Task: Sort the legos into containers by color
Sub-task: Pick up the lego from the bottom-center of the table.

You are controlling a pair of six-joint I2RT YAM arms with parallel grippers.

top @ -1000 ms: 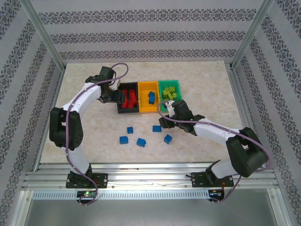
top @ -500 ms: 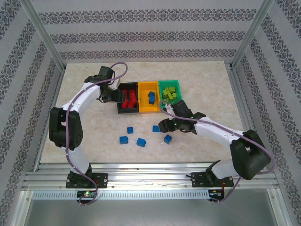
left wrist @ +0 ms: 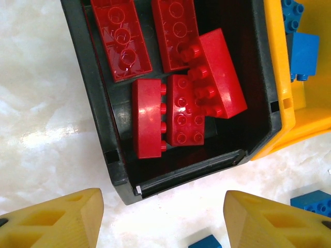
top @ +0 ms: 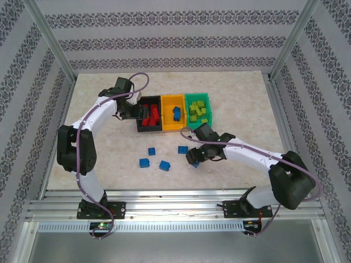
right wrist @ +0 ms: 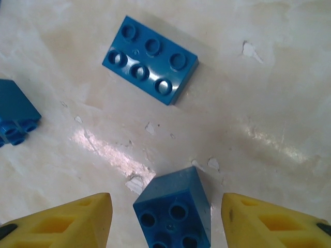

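Squarely — blue lego [right wrist: 173, 206] between right claw [right wrist: 165, 201] fingers [right wrist: 67, 222]; untouched.

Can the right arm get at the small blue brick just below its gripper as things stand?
Probably yes. The small blue brick sits on the table between the open fingers of the right gripper, with nothing over it. The flat blue brick lies well apart, so it should not hinder.

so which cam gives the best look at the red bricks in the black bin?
Left wrist: it looks straight down into the black bin, red bricks close up, studs clear. Top external has them as a small red patch. Right wrist faces blue bricks on the table.
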